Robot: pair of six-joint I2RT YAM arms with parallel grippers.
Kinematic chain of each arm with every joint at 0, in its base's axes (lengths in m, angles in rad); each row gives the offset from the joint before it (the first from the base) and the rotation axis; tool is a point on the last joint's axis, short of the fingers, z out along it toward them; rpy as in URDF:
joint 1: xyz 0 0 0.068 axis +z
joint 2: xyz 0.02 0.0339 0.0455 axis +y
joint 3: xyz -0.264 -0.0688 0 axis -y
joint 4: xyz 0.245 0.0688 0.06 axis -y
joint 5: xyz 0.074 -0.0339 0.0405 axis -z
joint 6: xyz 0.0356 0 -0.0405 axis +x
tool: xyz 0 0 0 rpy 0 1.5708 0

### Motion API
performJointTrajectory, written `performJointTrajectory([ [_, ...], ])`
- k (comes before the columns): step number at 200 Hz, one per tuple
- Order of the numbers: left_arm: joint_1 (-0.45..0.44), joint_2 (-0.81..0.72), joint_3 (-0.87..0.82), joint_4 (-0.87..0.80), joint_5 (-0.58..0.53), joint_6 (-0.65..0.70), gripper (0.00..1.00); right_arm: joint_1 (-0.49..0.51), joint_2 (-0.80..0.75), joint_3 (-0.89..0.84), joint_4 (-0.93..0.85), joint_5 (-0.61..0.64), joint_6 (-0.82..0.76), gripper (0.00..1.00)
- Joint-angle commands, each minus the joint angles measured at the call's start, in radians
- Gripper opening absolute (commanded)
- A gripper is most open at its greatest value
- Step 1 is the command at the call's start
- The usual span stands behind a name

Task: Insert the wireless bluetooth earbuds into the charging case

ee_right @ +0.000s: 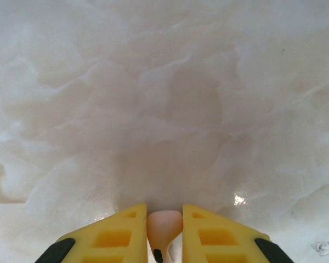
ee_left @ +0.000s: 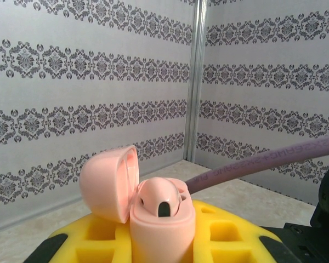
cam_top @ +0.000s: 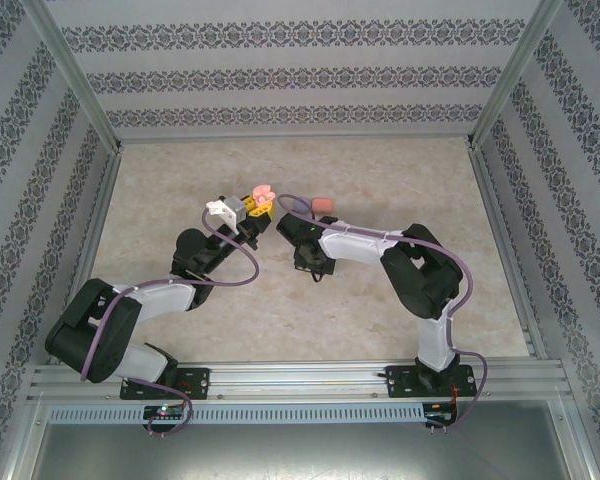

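**While the left claw gripped the open case, the right one pinched a bud**

When I checked the right wrist camera, the right gripper (ee_right: 164,211) had its yellow fingers (ee_right: 112,235) pressed in on a pale salmon earbud (ee_right: 164,226). The bud's rounded head filled the gap and touched both fingers, and its stem ran down out of the picture. Below it lay the bare marbled table (ee_right: 170,98); I could not tell how high the bud hung above it.

On the left wrist camera, the left gripper (ee_left: 163,244) was clamped on the pink charging case (ee_left: 164,224), which stood upright between the fingers. Its lid (ee_left: 107,181) was swung open to the left. A seated earbud (ee_left: 160,198) of the same pale salmon sat in the case with a dark spot facing me. A purple cable (ee_left: 263,161) crossed behind it.

From overhead, I saw the two claws almost nose to nose past mid-table, the open case in the left claw's tip. The claws did not touch. A little farther back, a coral-pink case (cam_top: 322,204) lay on the table, near the right claw but apart from it and too small for me to judge its lid. Beyond that stood the patterned far wall (cam_top: 300,80).
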Motion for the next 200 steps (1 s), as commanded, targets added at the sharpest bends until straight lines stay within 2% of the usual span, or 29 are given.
performJointTrajectory([
  [1,0.011,-0.038,0.008,0.033,0.023,-0.009,0.00,-0.016,-0.031,-0.050,-0.039,0.078,-0.013,0.19],
  [99,0.011,-0.081,0.048,-0.028,0.052,0.005,0.00,-0.023,-0.259,-0.065,-0.068,0.159,-0.059,0.19],
  [200,0.011,-0.092,0.082,-0.081,0.084,0.014,0.00,-0.039,-0.474,0.018,-0.102,0.189,-0.172,0.20],
])
